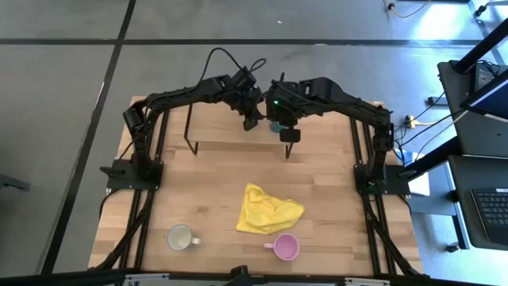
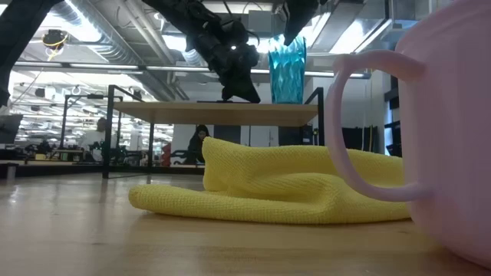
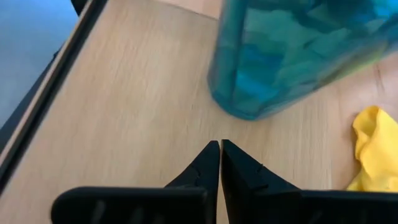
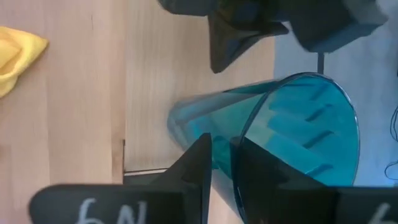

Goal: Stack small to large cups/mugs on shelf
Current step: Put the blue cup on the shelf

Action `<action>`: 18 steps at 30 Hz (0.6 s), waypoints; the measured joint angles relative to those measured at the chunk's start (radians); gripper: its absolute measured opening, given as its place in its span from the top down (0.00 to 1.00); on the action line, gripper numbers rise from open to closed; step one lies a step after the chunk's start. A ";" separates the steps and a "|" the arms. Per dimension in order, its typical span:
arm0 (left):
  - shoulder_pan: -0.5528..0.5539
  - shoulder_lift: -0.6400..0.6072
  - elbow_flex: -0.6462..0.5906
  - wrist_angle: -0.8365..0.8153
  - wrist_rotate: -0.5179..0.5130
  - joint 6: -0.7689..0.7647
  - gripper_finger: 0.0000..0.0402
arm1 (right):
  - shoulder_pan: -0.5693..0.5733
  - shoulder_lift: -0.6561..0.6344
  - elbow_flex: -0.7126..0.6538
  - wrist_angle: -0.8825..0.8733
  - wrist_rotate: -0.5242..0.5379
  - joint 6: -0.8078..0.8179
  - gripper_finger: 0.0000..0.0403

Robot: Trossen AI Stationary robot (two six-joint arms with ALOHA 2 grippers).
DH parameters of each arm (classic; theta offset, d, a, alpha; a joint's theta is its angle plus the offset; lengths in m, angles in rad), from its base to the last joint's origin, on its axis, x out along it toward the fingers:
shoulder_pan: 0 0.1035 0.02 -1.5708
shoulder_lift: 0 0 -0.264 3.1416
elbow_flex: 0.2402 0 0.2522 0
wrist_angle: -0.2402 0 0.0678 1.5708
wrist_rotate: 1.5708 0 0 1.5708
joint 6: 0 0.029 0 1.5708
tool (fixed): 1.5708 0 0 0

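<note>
Shelf, pale wood board on thin black legs, far side. Teal tumbler, faceted translucent plastic, upright on its right end. Right gripper straddles rim, one finger inside; yank sideways, you topple it. Left gripper pressed together, empty, beside the base.

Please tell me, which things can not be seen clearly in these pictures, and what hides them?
- Teal tumbler on the shelf: in the high view both arms nearly cover it.
- Tumbler's top: cut off by the picture edge in the left wrist view.
- Right tool at the tumbler's rim: one finger looks inside, one outside; whether they press the wall is unclear.
- Pink mug: the low view's edge cuts it.
- White mug: pattern too small in the high view.
</note>
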 joint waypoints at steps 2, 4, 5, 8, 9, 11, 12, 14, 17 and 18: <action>0.000 0.000 0.000 -0.012 0.001 0.002 0.99 | 0.000 0.000 0.000 0.009 0.000 -0.004 0.83; -0.002 0.000 0.000 -0.023 0.001 0.003 1.00 | 0.000 0.000 0.000 0.015 -0.002 -0.004 0.83; -0.002 0.000 0.000 -0.022 0.001 0.003 0.99 | 0.000 0.000 0.000 0.018 -0.006 -0.005 0.83; -0.005 0.000 0.000 -0.022 -0.002 0.005 0.98 | 0.000 0.000 0.000 0.041 -0.025 -0.005 0.83; -0.005 0.000 0.000 -0.023 -0.004 0.006 0.98 | 0.000 0.000 0.000 0.045 -0.026 -0.008 0.83; -0.005 0.000 0.000 -0.024 -0.005 0.006 0.98 | 0.000 0.000 0.000 0.052 -0.026 -0.011 0.83; -0.005 0.000 0.000 -0.028 -0.005 0.007 0.98 | 0.000 0.000 0.000 0.057 -0.026 -0.012 0.83; -0.005 0.000 0.000 -0.039 -0.005 0.010 0.98 | 0.000 0.000 0.000 0.068 -0.025 -0.016 0.83; -0.005 0.000 0.000 -0.051 -0.005 0.012 1.00 | 0.000 0.000 0.000 0.082 -0.025 -0.023 0.83; -0.005 0.000 0.000 -0.058 -0.006 0.014 1.00 | 0.000 0.000 0.000 0.088 -0.025 -0.028 0.83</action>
